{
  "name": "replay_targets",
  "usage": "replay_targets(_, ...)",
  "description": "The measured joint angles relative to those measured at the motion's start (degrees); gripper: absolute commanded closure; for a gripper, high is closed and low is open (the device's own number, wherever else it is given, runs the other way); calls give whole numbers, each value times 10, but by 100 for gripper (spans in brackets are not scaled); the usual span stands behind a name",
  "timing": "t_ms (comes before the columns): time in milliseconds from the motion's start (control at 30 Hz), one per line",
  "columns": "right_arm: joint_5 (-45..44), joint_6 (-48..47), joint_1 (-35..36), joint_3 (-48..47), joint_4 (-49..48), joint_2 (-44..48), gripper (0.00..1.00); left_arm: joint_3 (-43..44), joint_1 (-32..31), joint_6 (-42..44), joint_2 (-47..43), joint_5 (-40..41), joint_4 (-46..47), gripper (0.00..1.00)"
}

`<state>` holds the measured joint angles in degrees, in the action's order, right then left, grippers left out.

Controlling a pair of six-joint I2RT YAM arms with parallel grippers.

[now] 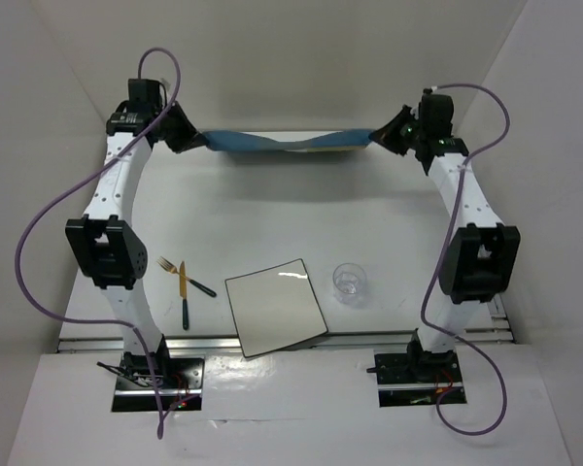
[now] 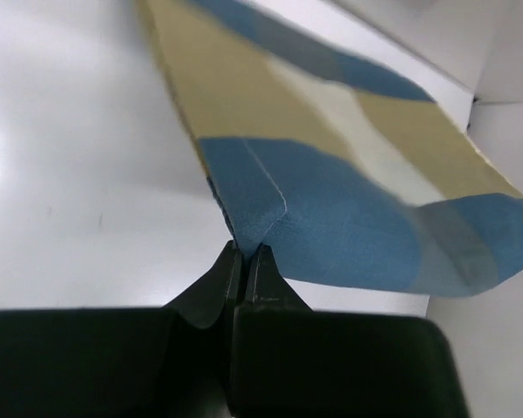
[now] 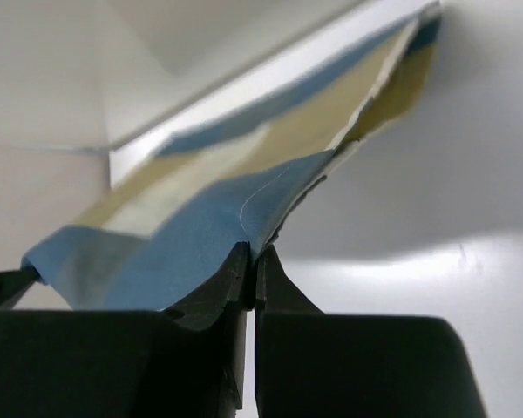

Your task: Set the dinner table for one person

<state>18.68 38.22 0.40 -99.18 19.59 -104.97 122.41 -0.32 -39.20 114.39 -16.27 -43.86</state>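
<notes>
The dinner table (image 1: 272, 214) spreads white across the whole space in front of the two arms, and the setting on it is barely begun. Up at twelve o'clock, the striped placemat (image 1: 282, 143) hangs stretched between the arms, off the surface and slightly twisted. The left gripper (image 2: 244, 252) is pinched tight on its blue corner at the eleven o'clock end. The right gripper (image 3: 251, 252) is clamped the same way on the opposite corner, toward one o'clock.

Nothing looks placed yet. The square plate (image 1: 275, 307) sits skewed at six o'clock by the near edge, one corner poking past it. The clear glass (image 1: 350, 282) stands just beside it, around four o'clock. The fork (image 1: 199, 285) and knife (image 1: 186, 309) lie crossed at eight o'clock.

To my eye the mat has to be laid flat first, then the plate goes on it, the cutlery gets sorted to its sides and the glass is set above.
</notes>
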Motion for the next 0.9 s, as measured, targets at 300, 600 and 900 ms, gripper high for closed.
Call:
replay_targets(300,-16,-7,7,402,-7,158,100,-383,9,2,-80,-16,66,100)
replay_targets(600,-12,-13,13,505,4,162,100,-565,6,3,-105,-9,83,100)
replay_targets(900,-5,-20,25,505,-3,160,100,-572,6,3,-164,23,95,100)
